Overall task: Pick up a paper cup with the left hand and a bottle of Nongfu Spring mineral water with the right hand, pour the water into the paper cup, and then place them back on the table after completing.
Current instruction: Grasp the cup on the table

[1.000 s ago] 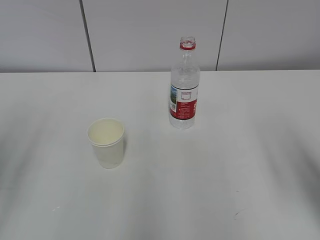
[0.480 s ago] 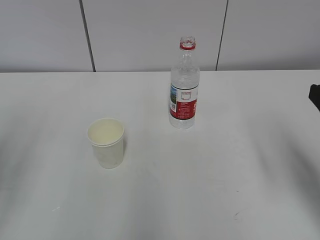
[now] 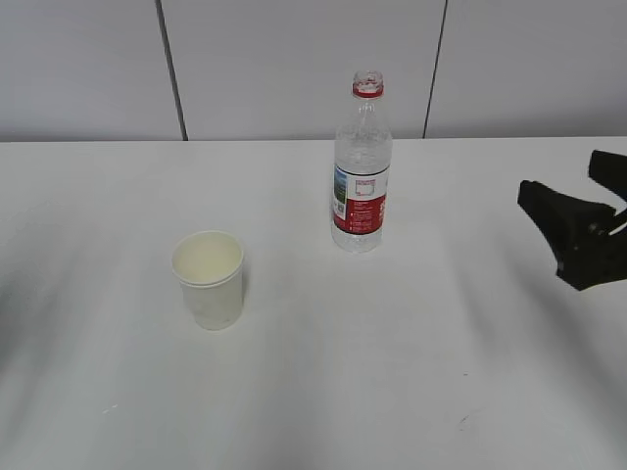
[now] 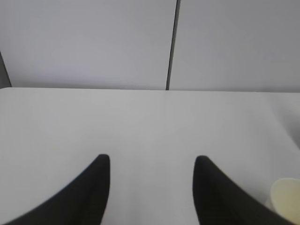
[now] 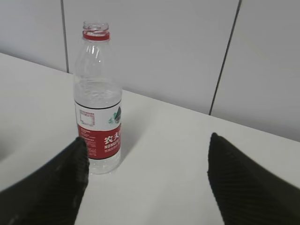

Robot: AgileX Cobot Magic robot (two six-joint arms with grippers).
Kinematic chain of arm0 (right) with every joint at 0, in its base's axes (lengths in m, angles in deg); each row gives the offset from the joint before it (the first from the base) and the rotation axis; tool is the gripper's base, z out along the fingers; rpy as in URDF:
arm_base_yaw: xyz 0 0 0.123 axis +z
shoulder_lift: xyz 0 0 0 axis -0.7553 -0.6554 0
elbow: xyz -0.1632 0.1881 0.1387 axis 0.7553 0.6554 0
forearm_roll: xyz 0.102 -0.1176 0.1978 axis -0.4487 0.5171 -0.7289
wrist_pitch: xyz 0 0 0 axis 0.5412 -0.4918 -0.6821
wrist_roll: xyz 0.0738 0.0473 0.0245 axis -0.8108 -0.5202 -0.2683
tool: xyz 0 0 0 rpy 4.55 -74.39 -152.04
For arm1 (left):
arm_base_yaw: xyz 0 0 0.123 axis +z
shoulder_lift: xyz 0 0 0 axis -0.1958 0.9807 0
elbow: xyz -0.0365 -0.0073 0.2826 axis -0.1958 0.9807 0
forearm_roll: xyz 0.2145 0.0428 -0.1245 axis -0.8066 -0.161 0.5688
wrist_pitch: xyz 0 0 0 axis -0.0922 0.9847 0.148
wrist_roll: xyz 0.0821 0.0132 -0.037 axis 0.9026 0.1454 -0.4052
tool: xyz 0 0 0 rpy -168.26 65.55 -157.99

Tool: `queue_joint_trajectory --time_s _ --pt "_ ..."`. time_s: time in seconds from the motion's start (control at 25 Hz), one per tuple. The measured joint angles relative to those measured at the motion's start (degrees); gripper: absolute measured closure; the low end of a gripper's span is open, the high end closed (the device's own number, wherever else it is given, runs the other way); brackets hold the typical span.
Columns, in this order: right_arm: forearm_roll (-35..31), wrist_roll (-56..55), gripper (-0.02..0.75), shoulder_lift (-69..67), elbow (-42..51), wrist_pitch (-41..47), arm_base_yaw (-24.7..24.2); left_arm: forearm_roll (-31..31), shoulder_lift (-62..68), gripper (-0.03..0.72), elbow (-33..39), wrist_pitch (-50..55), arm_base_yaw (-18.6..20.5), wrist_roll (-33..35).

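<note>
Exterior view says we're barely started: bench (image 3: 313, 392) holds everything untouched. Bottle (image 3: 361, 166) stands uncapped mid-bench, paper cup (image 3: 208, 278) left of it, well apart. Right hand (image 3: 578, 220) hangs off to the right, fingers apart, empty. Left hand (image 4: 151, 161) spread too, cup beside it. Grabbing, pouring, returning all remain.

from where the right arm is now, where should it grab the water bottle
Probably around the labelled middle of the bottle, coming in level from the right. It stands upright with no cap, the body is widest there, and the open right gripper already faces it across bare table.
</note>
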Motion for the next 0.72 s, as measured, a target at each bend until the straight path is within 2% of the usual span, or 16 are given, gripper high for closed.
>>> queue_joint_trajectory --time_s 0.16,0.4,0.72 --pt "0.83 -0.13 0.151 -7.61 -0.21 -6.58 0.03 -1.7 10.31 0.315 0.05 -8.65 -2.12 -1.1" --pt "1.92 -0.16 0.151 -15.6 -1.62 -8.69 0.03 -7.39 22.45 0.306 3.07 -27.02 -7.7 -2.01" --pt "3.22 -0.16 0.151 -21.76 -3.41 -10.99 0.03 -15.97 31.84 0.306 3.17 -30.76 -8.08 -5.61"
